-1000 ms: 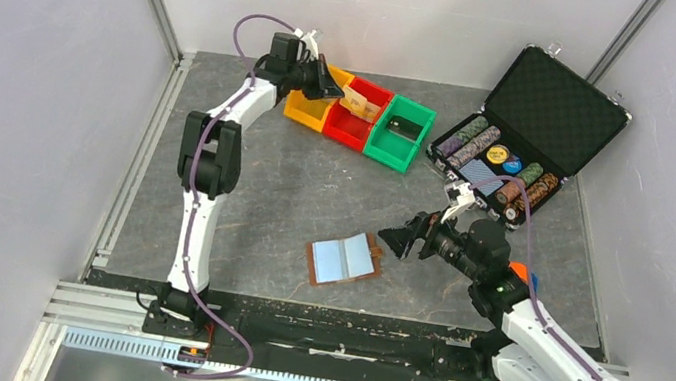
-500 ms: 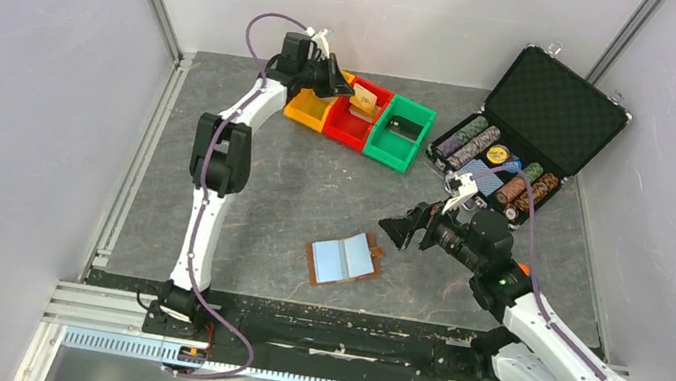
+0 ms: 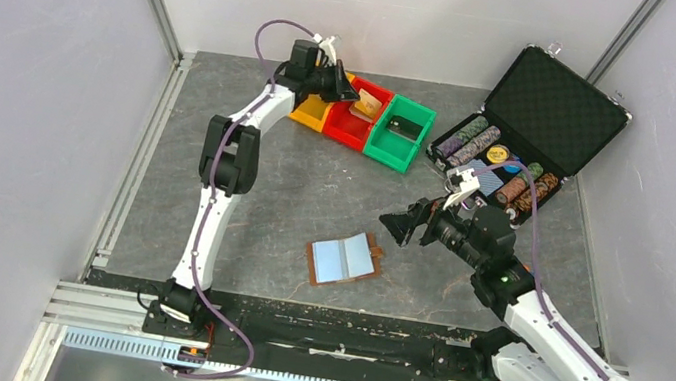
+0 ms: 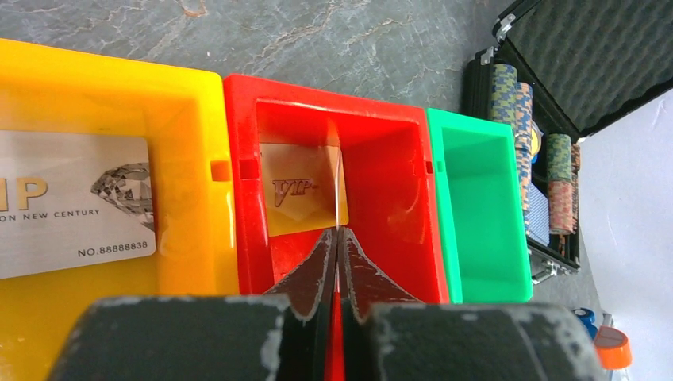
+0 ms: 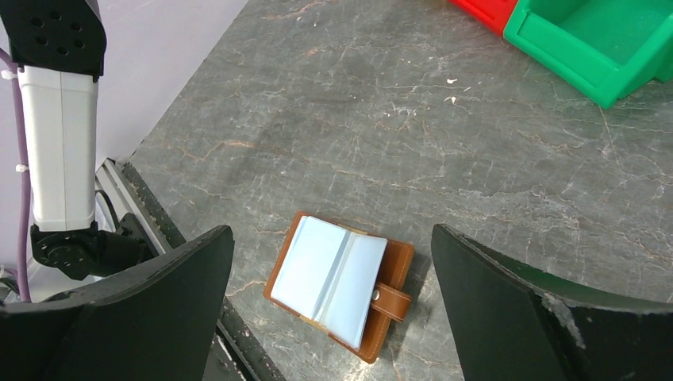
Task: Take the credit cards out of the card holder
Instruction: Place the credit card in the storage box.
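Note:
The card holder lies open on the table, brown leather with pale blue-grey pockets and a snap tab. My right gripper hovers just right of it, jaws wide open and empty. Far back, my left gripper is shut on a gold credit card. The card is pinched by its thin edge and stands in the red bin. A silver credit card lies flat in the yellow bin.
A green bin stands right of the red one. The open black chip case with rows of poker chips sits at the back right. Grey walls and metal rails edge the table on both sides.
My left gripper has shifted right along the bins with the gold card still pinched. My right gripper has risen slightly and stays open beside the holder.

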Controlling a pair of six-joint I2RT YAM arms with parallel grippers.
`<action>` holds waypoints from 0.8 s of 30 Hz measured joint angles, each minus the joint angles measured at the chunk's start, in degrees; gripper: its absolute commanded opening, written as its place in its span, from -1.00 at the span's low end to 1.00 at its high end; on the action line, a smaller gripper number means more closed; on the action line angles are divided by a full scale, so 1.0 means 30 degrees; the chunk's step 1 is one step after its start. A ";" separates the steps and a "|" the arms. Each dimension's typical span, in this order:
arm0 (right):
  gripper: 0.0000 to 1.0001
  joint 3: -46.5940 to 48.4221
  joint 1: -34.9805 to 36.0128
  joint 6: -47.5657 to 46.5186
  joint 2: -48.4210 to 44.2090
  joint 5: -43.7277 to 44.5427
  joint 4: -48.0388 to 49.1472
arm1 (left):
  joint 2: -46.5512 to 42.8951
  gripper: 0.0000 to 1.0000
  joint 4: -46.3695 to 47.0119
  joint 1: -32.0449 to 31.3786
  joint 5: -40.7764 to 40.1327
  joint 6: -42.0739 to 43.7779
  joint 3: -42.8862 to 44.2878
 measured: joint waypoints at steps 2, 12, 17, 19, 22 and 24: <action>0.96 0.0109 0.0000 -0.0058 0.0051 0.0044 -0.0051 | 0.0175 -0.68 0.0160 -0.0029 -0.0233 0.0000 0.0138; 0.96 0.0576 0.0000 -0.0124 0.0066 0.0474 -0.0291 | 0.0364 -0.21 0.1479 -0.0080 -0.0634 -0.0022 0.0546; 0.96 0.0619 0.0000 -0.0124 0.0029 0.0816 -0.0430 | 0.0350 -0.18 0.1829 -0.0080 -0.0634 -0.0044 0.0590; 0.96 0.0619 0.0000 -0.0124 0.0007 0.1166 -0.0597 | 0.0240 -0.17 0.1763 -0.0080 -0.0627 -0.0073 0.0583; 0.96 0.0619 0.0000 -0.0153 -0.0102 0.1887 -0.1202 | -0.0627 -0.13 0.1654 -0.0080 -0.0605 -0.0401 -0.0102; 0.96 0.0619 0.0007 -0.0182 -0.0211 0.2506 -0.1668 | -0.1756 -0.08 0.1625 -0.0080 -0.0597 -0.0852 -0.0998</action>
